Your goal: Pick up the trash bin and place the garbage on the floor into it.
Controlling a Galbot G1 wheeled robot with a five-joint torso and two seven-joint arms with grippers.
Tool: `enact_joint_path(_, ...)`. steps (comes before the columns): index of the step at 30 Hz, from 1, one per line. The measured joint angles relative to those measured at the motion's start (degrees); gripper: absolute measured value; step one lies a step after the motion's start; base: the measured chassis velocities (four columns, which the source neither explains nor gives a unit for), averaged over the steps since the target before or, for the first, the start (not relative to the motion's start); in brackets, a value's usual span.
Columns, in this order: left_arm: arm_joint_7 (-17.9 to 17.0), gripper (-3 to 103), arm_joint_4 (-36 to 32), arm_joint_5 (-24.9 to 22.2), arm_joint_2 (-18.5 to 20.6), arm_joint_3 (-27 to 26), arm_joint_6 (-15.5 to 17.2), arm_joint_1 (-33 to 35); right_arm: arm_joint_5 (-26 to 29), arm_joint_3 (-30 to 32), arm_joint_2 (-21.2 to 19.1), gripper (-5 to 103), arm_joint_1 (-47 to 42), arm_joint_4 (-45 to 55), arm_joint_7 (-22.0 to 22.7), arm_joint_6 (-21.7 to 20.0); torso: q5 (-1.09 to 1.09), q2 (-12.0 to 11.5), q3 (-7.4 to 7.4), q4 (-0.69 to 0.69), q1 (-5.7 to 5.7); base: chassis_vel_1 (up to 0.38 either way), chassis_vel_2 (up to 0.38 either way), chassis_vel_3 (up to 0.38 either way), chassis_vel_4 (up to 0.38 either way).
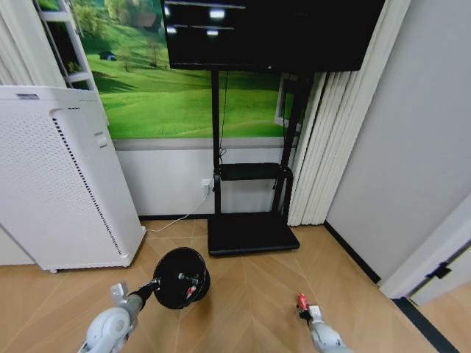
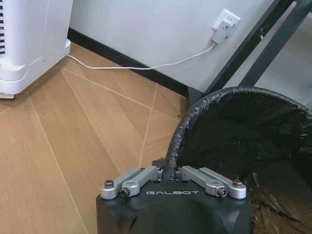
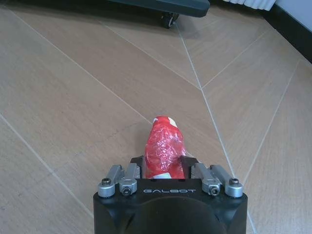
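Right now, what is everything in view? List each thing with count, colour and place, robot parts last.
trash bin: one, black mesh, held by its rim at lower left; litter shows inside.
red garbage piece: one, red with white, between the right gripper's fingers at lower right.
floor: tan chevron planks.
air appliance: one, white, left by the wall.
screen stand: one, black, at the centre wall.
wall plug: one, white, with a white cable.
left gripper: shut on the bin rim.
right gripper: closing on the red piece.
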Motion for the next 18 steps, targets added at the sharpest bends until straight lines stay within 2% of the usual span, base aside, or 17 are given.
enact_joint_path(1, 0.0, 3, 0.0, 0.0, 0.0, 0.0, 0.0, 0.0, 0.0, 0.0, 0.0, 45, 0.0, 0.0, 0.0, 0.0, 0.0, 0.0, 0.0, 0.0, 0.0, 0.0, 0.0, 0.0, 0.0)
enact_joint_path(4, 0.03, 3, 0.02, 0.0, 0.01, -0.03, -0.06, -0.07, -0.13, 0.06, 0.03, 30, -0.04, 0.02, 0.06, 0.04, -0.02, 0.0, 0.0, 0.0, -0.01, 0.0, 0.0, 0.0, 0.0)
enact_joint_path(5, 0.03, 3, 0.02, 0.0, 0.01, -0.03, -0.06, -0.07, -0.13, 0.06, 0.03, 30, -0.04, 0.02, 0.06, 0.04, -0.02, 0.0, 0.0, 0.0, -0.01, 0.0, 0.0, 0.0, 0.0)
enact_joint_path(7, 0.05, 3, 0.09, -0.01, 0.01, -0.05, -0.09, -0.12, -0.24, -0.18, 0.0, 19, -0.06, 0.01, 0.08, 0.07, -0.02, 0.01, -0.01, 0.0, -0.01, 0.0, 0.0, 0.0, 0.0)
enact_joint_path(8, 0.05, 3, 0.09, -0.01, 0.01, -0.05, -0.09, -0.12, -0.24, -0.18, 0.0, 19, -0.06, 0.01, 0.08, 0.07, -0.02, 0.01, -0.01, 0.0, -0.01, 0.0, 0.0, 0.0, 0.0)
enact_joint_path(11, 0.06, 3, 0.22, -0.02, -0.01, -0.06, -0.11, -0.17, -0.56, -0.36, 0.18, 9, -0.14, -0.03, 0.15, 0.15, -0.03, 0.01, -0.01, -0.02, -0.01, 0.0, 0.0, 0.0, 0.0)
enact_joint_path(17, 0.12, 3, 0.32, -0.02, 0.01, -0.13, -0.15, -0.15, -0.74, -0.43, 0.4, -2, -0.37, 0.33, 0.25, 0.51, 0.0, 0.01, 0.0, -0.01, -0.01, 0.0, 0.0, 0.0, 0.0)
enact_joint_path(18, 0.12, 3, 0.32, -0.03, 0.03, -0.15, -0.16, -0.15, -0.76, -0.43, 0.39, 3, -0.45, 0.5, 0.29, 0.59, 0.01, 0.01, 0.0, -0.01, -0.01, 0.0, 0.0, 0.0, 0.0)
